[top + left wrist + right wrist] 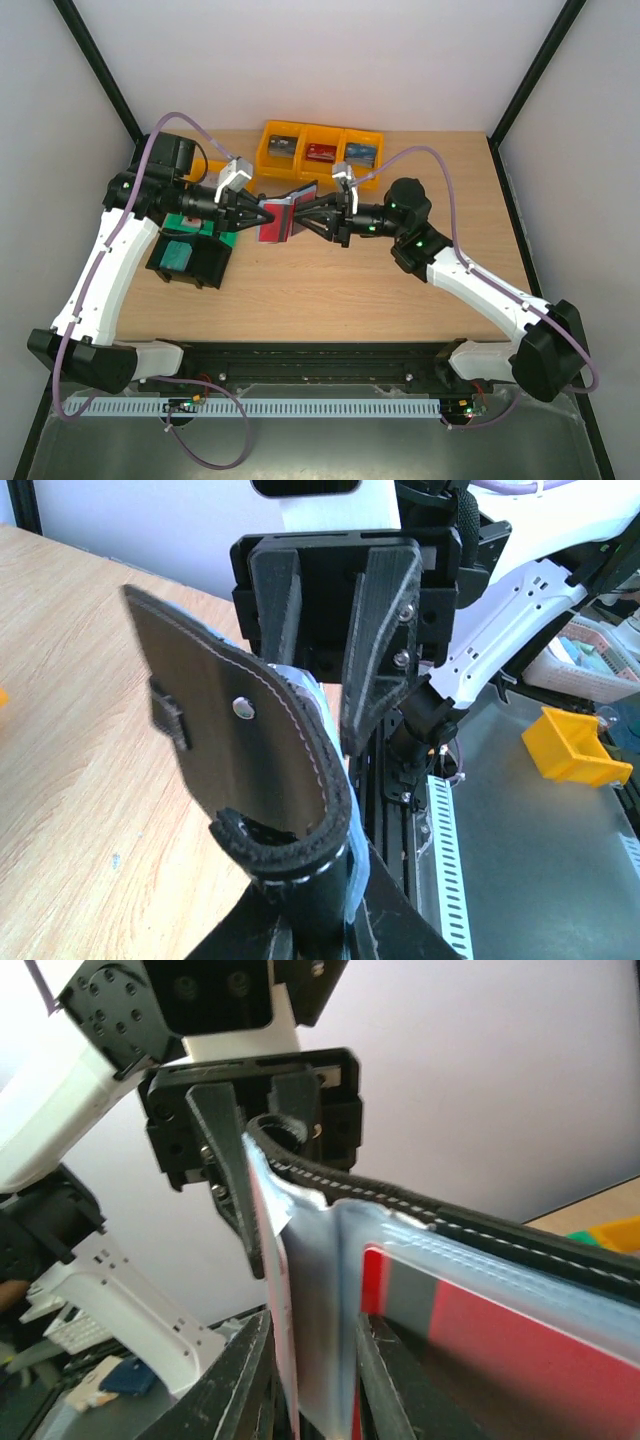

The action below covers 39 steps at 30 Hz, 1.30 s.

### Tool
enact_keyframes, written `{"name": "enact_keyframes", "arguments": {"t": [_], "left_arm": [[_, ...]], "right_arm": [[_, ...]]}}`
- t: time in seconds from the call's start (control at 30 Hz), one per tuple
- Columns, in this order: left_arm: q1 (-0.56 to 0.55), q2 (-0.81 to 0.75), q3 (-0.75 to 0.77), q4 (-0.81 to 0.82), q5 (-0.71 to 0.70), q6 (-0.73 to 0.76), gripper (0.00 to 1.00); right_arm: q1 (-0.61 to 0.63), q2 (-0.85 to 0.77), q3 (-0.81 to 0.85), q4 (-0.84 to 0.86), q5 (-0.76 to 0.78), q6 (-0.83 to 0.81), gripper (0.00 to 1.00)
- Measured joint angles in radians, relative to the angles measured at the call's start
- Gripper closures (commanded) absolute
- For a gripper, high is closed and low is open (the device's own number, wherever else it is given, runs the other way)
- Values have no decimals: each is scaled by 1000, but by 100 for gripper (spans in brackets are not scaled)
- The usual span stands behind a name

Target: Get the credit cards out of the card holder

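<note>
Gripping, top view: the left gripper (258, 209) and right gripper (306, 212) each pinch one side of the card holder (281, 213), which is lifted above the table (340, 290) near its centre.
Card holder, top view: open, black outside, with a red credit card (272, 230) showing at its 6 o'clock edge.
Bins, top view: the yellow bins (322, 128) at the holder's 12 o'clock contain cards whose print is too small to read. The black bin (205, 265) at 8 o'clock contains a teal card (177, 255).
Card holder, left wrist view: black leather with pale stitching and a metal snap (240, 708). Its fold is clamped between the left fingers (395, 930) at 6 o'clock.
Card holder, right wrist view: grey-blue clear pockets (310, 1290), with the red card in one at 4 o'clock. Any lettering on it is unreadable. The right fingers (240, 1380) squeeze a pocket leaf at 6 o'clock.
</note>
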Motion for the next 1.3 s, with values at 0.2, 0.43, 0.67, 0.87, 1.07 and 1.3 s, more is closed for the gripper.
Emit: {"name": "enact_keyframes", "arguments": {"t": [0.2, 0.43, 0.67, 0.87, 1.07, 1.3], "left_arm": [[0, 0, 0, 7, 0, -17, 98], [0, 0, 0, 8, 0, -24, 98], [3, 0, 0, 6, 8, -21, 98], [3, 0, 0, 0, 12, -8, 98], [3, -2, 0, 2, 35, -6, 98], [-2, -16, 0, 3, 64, -9, 98]], "right_arm": [[13, 7, 0, 6, -72, -12, 76], [24, 7, 0, -8, -99, -44, 76], [27, 25, 16, -10, -89, -43, 78], [34, 50, 27, 20, -89, -12, 74], [34, 49, 27, 131, -120, 60, 93], [33, 48, 27, 163, -126, 89, 98]]}}
